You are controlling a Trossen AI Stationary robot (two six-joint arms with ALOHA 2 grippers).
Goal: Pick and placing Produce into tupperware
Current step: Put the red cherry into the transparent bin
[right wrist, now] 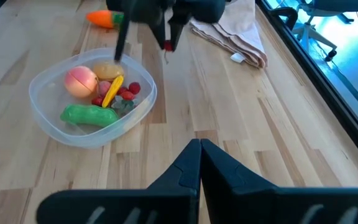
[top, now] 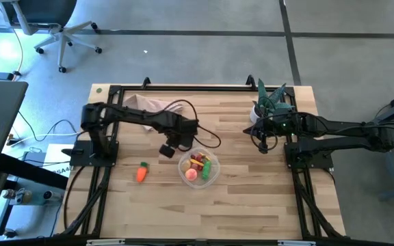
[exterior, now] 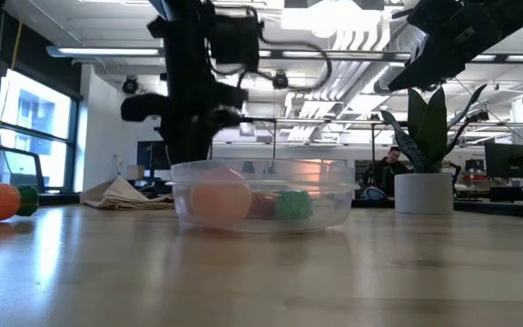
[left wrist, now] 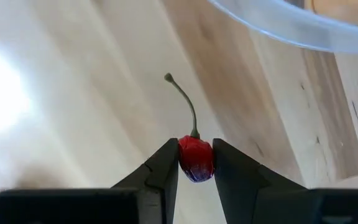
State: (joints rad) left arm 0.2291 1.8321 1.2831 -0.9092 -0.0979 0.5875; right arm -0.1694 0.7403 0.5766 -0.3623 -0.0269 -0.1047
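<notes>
Left end effector [left wrist: 195, 163] pinched a small red cherry [left wrist: 196, 158] by its body, stem pointing away from the fingers, raised off the worktop [top: 252, 198] just beside the tupperware [top: 199, 168]. Holding it by the round body and not the thin stem probably gave a steadier grip for carrying it over the rim. The tupperware sat near mid-worktop and already held a peach-coloured fruit [right wrist: 81, 80], green pepper [right wrist: 86, 115], a yellow piece and small red fruits. The carrot [top: 141, 173] lay on the worktop, well apart from the tupperware, on the left arm's side, not yet collected. Right end effector [right wrist: 200, 163] was pressed together and empty, parked away from the tupperware beside the potted plant [top: 269, 101], likely to keep clear.
</notes>
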